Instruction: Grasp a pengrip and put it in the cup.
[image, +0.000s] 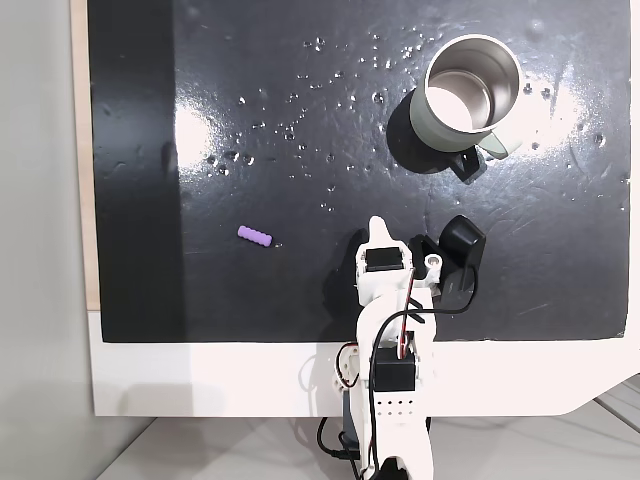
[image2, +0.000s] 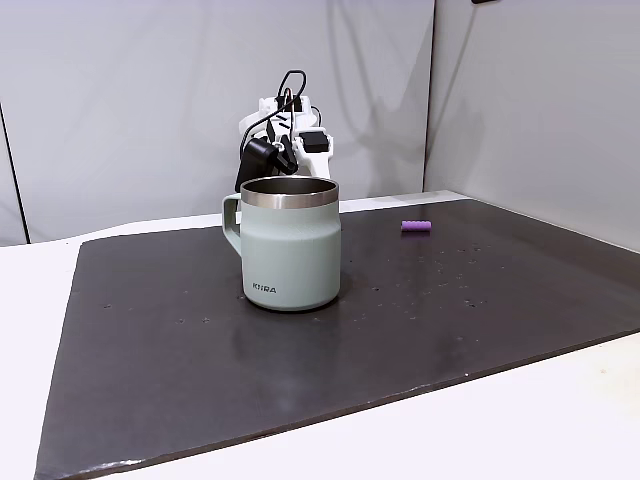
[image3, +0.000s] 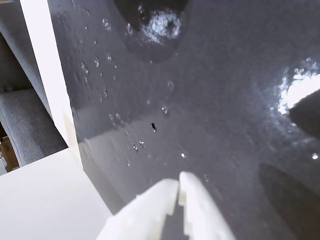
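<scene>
The light-purple ribbed pengrip (image: 255, 236) lies alone on the black mat, left of the arm in a fixed view, and it shows again far right behind the cup (image2: 416, 226). The grey-green steel-lined cup (image: 431, 124) stands upright at the mat's top right, handle toward the arm; up close (image2: 292, 250) it is in front of the arm. My white gripper (image: 377, 230) is folded back near the mat's near edge, well apart from both. In the wrist view the gripper (image3: 178, 181) has its fingertips touching, with nothing between them.
The glossy black mat (image: 300, 120) is dotted with small droplets or specks and lies on a white table (image: 200, 380). The black wrist camera (image: 458, 245) juts out to the arm's right. Grey wall panels (image2: 150, 90) stand behind the arm.
</scene>
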